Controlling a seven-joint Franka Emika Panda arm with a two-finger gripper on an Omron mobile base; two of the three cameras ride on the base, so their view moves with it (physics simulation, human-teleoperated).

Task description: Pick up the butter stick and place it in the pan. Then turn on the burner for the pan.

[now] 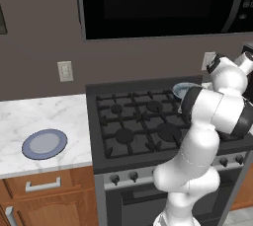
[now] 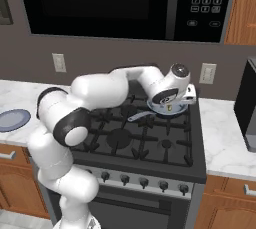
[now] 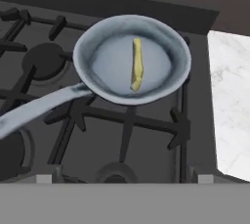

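The butter stick (image 3: 136, 65) lies flat inside the pan (image 3: 168, 78), near the middle of its blue-grey floor, straight ahead of the tool as the hand view looks down on it. Nothing touches the butter stick. The pan sits on a back burner grate of the stove (image 3: 127, 130), with its handle (image 3: 41, 105) running off to the lower left of the hand view, over the neighbouring grate. To the right of the pan in that view lies a marble worktop (image 3: 229, 105).

The right base view shows what the hand view cannot: the tool (image 2: 172, 107) hangs just above the pan (image 2: 176, 110), at the end of the arm bent over the stove, and it hides most of the pan, so only a bit of the butter is to be made out there. The handle (image 2: 138, 117) sticks out from under it to the left. The tool's jaws stand wide apart and hold nothing.

In the left base view the arm covers the tool, and only a rim of the pan (image 1: 182, 90) peeps out behind the arm's elbow. That view adds a round blue plate (image 1: 44, 143) on the worktop well to the left of the stove, and the knobs (image 1: 123, 176) along the stove's front.
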